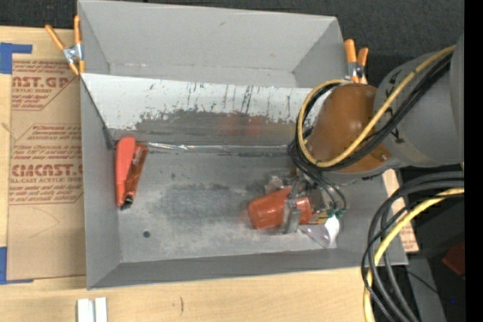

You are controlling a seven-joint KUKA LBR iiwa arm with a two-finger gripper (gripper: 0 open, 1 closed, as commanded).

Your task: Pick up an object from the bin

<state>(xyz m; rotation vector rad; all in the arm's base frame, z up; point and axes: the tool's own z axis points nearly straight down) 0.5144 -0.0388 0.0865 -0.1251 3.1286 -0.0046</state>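
My gripper [293, 209] is down at the bin's front right, under the arm's brown wrist cover. It stands right on a squat red-orange thing [266, 212] lying on the floor there, whose red shows on both sides of the gripper. A small white and clear scrap with a green bit [326, 228] lies just right of it, against the right wall. Far off at the left wall lies a long orange-red hand clamp [127, 170], pointing along the wall.
The arm with its brown cover and yellow-black cables overhangs the bin's right corner. The bin's sloped walls close in on the gripper at right and front. Bare scuffed floor stretches between the red thing and the clamp.
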